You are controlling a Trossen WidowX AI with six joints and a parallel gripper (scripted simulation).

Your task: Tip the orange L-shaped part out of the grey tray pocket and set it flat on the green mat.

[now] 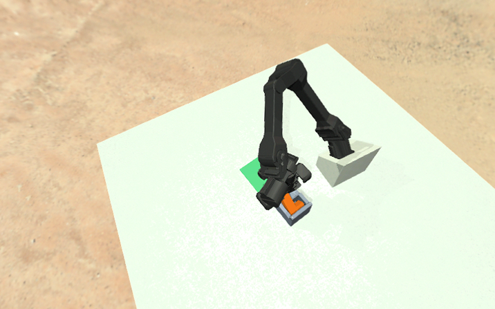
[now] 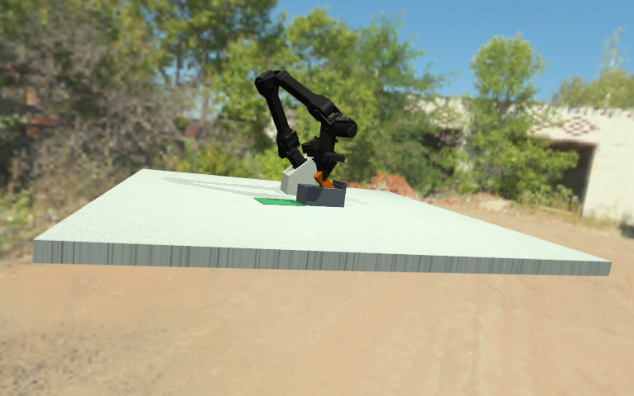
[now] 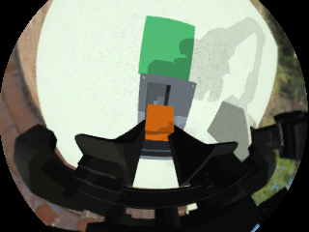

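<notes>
The orange L-shaped part [image 1: 292, 204] [image 2: 321, 180] [image 3: 158, 123] is tipped in the grey tray [image 1: 298, 217] [image 2: 319, 195] [image 3: 183, 95]. One end stands up out of the pocket and the L-shaped end is down inside. My gripper [image 1: 282, 199] [image 2: 321, 173] [image 3: 156, 124] is shut on the raised end, just above the tray's rim. The green mat [image 1: 250, 173] [image 2: 277, 201] [image 3: 165, 45] lies flat right beside the tray, on its far side in the wrist view. Part of the mat is hidden by the arm in the top view.
The arm's pale grey base block [image 1: 347, 165] [image 2: 295, 177] [image 3: 228, 126] stands close behind the tray. The white table [image 1: 212, 241] [image 2: 186, 223] spreads wide around them, with sandy ground beyond its edges.
</notes>
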